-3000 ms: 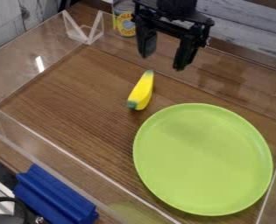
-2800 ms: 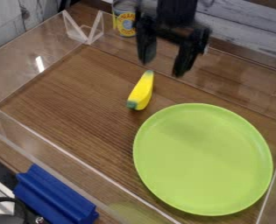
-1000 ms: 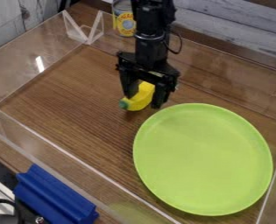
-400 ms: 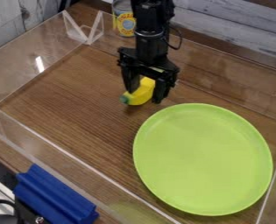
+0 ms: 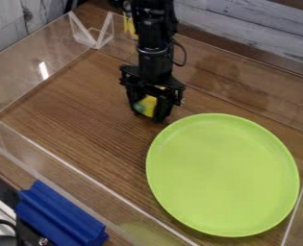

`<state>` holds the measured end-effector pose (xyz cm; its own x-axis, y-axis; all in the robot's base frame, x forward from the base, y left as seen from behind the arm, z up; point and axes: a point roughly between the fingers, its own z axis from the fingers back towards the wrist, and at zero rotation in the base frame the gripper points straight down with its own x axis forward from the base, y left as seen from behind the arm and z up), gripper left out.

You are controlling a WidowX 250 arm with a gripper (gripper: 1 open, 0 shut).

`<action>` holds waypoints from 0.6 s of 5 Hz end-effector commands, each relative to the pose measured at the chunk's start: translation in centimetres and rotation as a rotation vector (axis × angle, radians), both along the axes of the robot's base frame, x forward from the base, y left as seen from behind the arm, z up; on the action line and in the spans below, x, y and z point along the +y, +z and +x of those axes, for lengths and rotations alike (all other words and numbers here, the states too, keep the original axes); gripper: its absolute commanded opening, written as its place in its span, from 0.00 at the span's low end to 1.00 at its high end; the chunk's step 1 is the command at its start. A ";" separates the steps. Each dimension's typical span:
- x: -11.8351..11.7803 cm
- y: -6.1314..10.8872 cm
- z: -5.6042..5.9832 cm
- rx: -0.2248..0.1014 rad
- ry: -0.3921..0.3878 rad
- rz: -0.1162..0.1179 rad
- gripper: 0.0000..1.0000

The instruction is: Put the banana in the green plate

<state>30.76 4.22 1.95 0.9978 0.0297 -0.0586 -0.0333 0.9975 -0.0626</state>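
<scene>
The banana, small and yellow with a green end, lies on the wooden table just up and left of the green plate. Only a patch of it shows between the black fingers. My gripper points straight down over it, and its jaws are drawn in against the banana's sides. The big lime-green plate sits flat at the lower right with nothing on it, its rim close to the gripper's right finger.
Clear acrylic walls fence in the table on the left and front. A blue object lies outside the wall at the bottom left. A clear angled stand is at the back, with a yellow-labelled can partly hidden behind the arm.
The gripper came down from above the table's back onto the banana. Its jaws, wide apart a moment ago, have closed in on the banana, which shifted slightly left.
</scene>
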 end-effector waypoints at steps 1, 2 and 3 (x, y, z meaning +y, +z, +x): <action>-0.1 0.7 0.4 -0.019 -0.009 -0.007 0.00; -0.5 1.0 0.7 -0.023 -0.017 -0.014 0.00; -0.8 1.4 0.9 -0.027 -0.027 -0.020 0.00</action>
<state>30.79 3.49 2.22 0.9970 0.0183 -0.0746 -0.0247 0.9959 -0.0865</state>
